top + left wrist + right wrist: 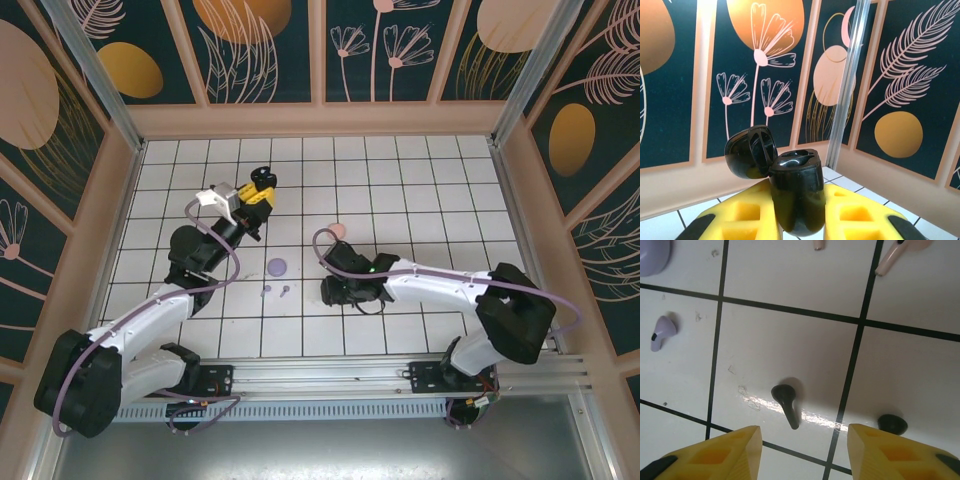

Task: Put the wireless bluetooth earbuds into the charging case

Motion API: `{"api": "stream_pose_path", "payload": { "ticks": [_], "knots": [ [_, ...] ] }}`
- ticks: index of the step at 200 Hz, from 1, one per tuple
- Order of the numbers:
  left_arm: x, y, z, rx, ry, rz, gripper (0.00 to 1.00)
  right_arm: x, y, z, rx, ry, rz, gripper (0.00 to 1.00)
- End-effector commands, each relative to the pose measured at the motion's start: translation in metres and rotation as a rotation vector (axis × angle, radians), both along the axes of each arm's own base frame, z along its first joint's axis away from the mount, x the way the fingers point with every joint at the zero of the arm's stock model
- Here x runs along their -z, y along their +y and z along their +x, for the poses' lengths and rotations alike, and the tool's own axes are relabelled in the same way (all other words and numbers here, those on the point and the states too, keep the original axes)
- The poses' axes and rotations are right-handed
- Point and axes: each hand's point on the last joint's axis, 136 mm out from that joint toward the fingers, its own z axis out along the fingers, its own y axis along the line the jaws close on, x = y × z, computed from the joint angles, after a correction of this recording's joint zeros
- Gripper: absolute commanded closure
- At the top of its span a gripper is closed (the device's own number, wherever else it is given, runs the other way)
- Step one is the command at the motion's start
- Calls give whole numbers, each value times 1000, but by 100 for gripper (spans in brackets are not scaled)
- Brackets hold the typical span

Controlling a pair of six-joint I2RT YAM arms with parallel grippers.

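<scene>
1. White tiles [790, 350] lie under the right gripper [802, 434], whose jaws stand apart, grasping nothing.
2. 1 black earbud [786, 406] lies just ahead of that gripper, a little left of its midline. Its stem points back toward the gap, so the long axis runs roughly across the closing line.
3. A 2nd black earbud [892, 424] lies just ahead of the gripper's other finger.
4. Well apart from the right gripper, the left gripper [255, 196] clamps the open black case [795, 185]. I judge the right arm nearer both earbuds.

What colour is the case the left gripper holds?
Glossy black case; best in the left wrist view.
</scene>
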Motion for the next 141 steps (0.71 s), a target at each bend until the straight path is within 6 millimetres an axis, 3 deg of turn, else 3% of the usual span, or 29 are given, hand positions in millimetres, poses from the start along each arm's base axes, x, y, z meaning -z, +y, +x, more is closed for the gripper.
{"api": "stream_pose_path", "payload": {
  "ticks": [1,81,141],
  "knots": [
    [-13,1,-4,17,-31,-53,100,4,9,0,20,-3,-27,52],
    [0,21,-26,-31,-35,-80,100,18,25,-4,-36,18,-121,57],
    [7,17,-29,-4,-10,-56,100,32,31,-2,-83,34,-172,61]
  ]
}}
